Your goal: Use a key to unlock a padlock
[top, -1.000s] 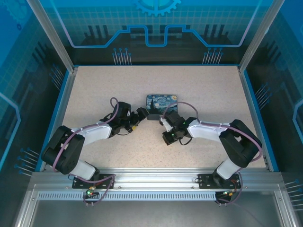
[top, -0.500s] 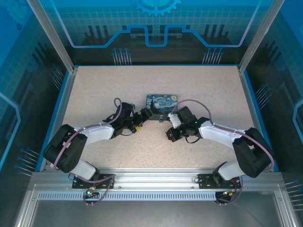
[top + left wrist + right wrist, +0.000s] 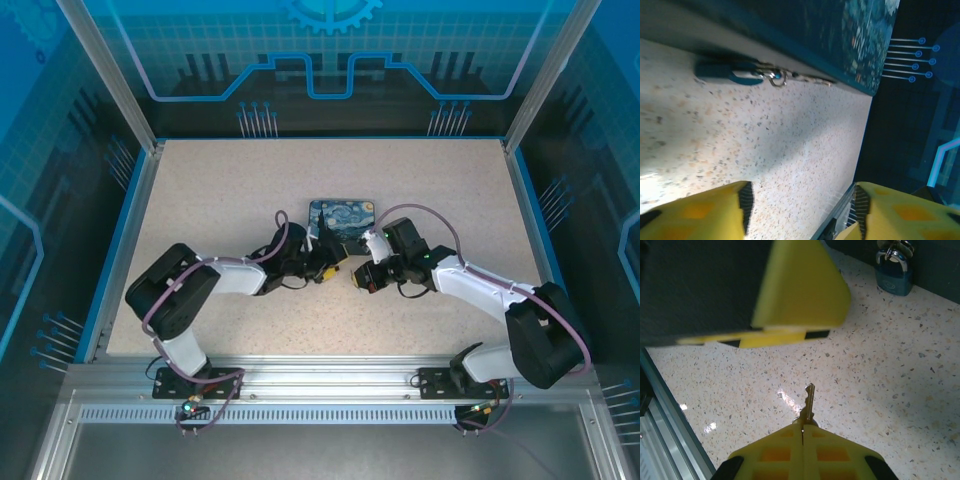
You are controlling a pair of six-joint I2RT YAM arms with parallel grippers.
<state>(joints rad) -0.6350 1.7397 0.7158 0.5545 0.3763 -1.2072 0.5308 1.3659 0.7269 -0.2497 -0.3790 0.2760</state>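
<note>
Speckled beige table [image 3: 220, 200] inside blue-lit walls is what my overhead feed gives me, with a painted tin [image 3: 341, 222] near the middle and both arms reaching in toward its near side.

On my left wrist feed, the left gripper [image 3: 802, 205] is spread wide with nothing between its yellow fingers [image 3: 715, 210]. The padlock [image 3: 722, 72] lies on its side on the table, tight against the foot of the tin, ahead of those fingers and off to one side, clearly apart from them.

On my right wrist feed, the right gripper [image 3: 802, 432] is pinched tight on the key [image 3: 809, 401], whose blade sticks out past the fingertips above the table. From here the padlock [image 3: 895, 275] sits well beyond the key's tip and to one side, against the tin's dark wall, not touching the key.
</note>
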